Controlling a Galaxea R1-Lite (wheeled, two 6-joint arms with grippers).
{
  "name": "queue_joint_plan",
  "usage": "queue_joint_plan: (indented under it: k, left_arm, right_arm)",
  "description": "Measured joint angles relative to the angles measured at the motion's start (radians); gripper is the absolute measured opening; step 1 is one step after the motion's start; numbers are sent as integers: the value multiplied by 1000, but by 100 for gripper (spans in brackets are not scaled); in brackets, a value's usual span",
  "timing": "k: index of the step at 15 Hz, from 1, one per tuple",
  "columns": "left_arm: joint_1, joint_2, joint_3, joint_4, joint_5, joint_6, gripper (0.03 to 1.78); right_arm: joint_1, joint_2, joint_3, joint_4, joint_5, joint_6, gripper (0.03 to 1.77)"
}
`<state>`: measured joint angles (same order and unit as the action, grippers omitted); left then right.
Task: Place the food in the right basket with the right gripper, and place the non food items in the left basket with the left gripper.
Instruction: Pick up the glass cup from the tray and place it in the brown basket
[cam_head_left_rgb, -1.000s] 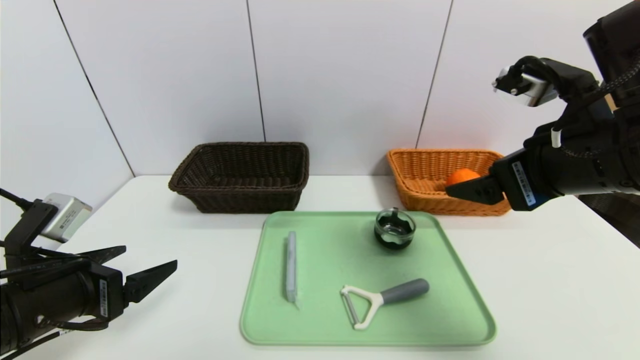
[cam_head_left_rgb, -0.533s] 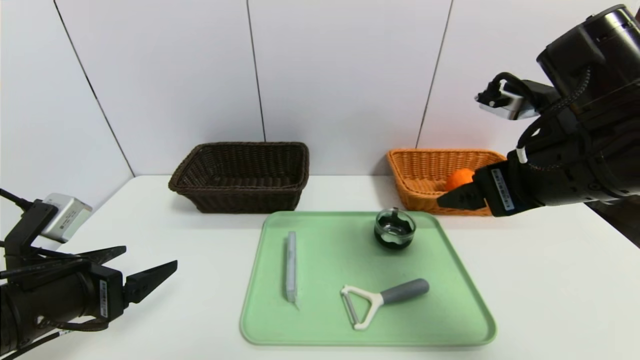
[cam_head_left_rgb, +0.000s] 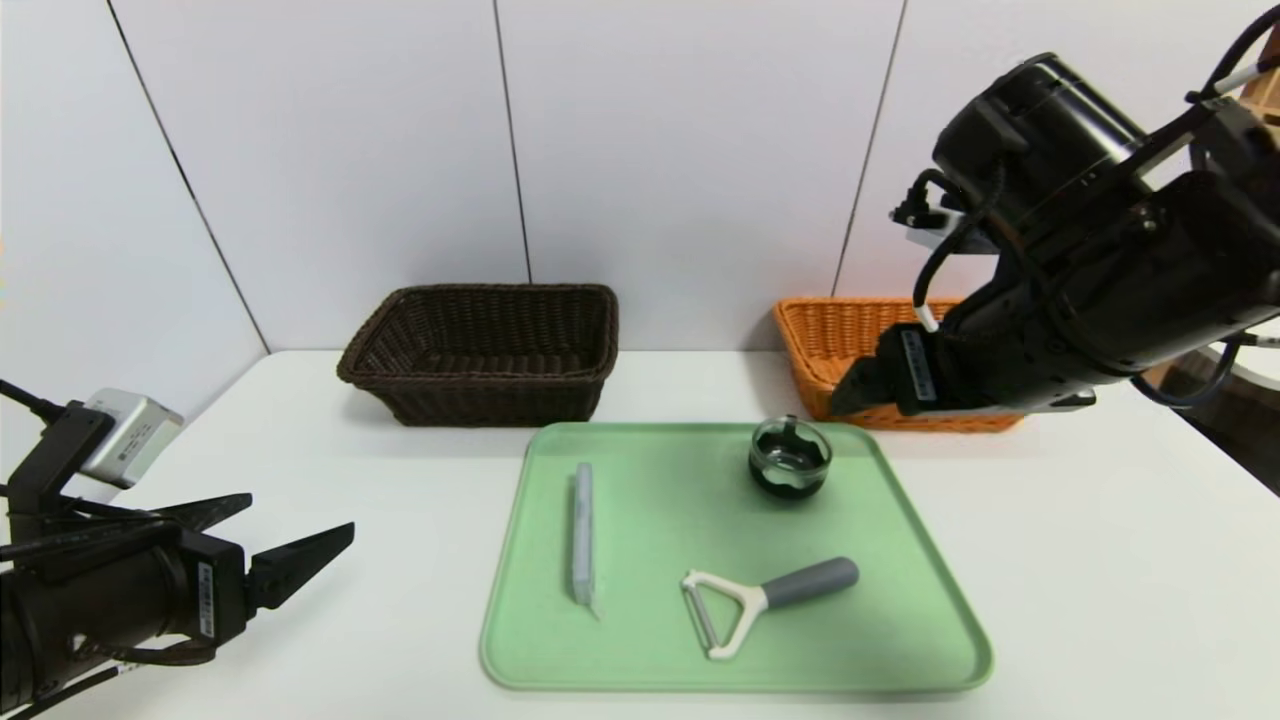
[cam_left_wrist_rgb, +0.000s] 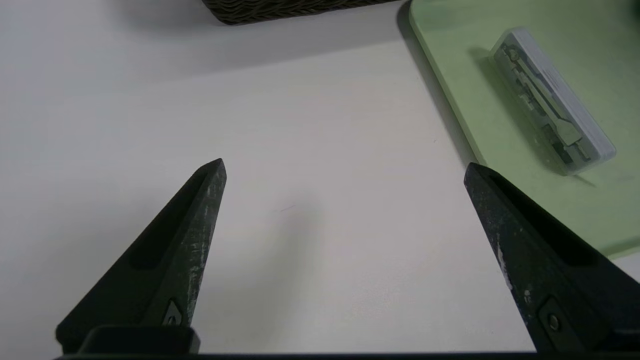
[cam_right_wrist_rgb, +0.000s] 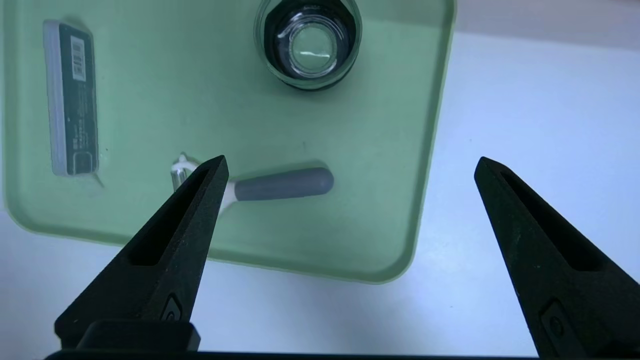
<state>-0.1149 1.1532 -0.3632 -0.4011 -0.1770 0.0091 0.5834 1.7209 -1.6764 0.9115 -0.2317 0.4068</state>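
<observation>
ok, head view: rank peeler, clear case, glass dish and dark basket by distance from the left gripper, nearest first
From the left gripper:
1. Clear case, left side of the tray
2. Dark basket, behind the tray's left end: too close to call against the case
3. Peeler, near edge, right of the case
4. Glass dish, far right of the tray

Right gripper (cam_right_wrist_rgb: 351, 159): from over the orange basket's (cam_head_left_rgb: 828, 342) right part to before its middle, fingertips nearer its left side
Orange fruit: was visible inside the basket, now hidden behind the right arm (cam_head_left_rgb: 1060, 250)
</observation>
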Motion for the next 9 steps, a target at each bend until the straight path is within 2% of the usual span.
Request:
queue_joint_plan:
  k: [3, 9]
  left_arm:
    - [0, -6, 3, 0, 0, 0, 169]
    - [1, -25, 11, 2, 8, 0, 169]
  right_arm:
    - [-7, 64, -50, -2, 2, 26, 169]
    - [-37, 188, -109, -10, 25, 27, 169]
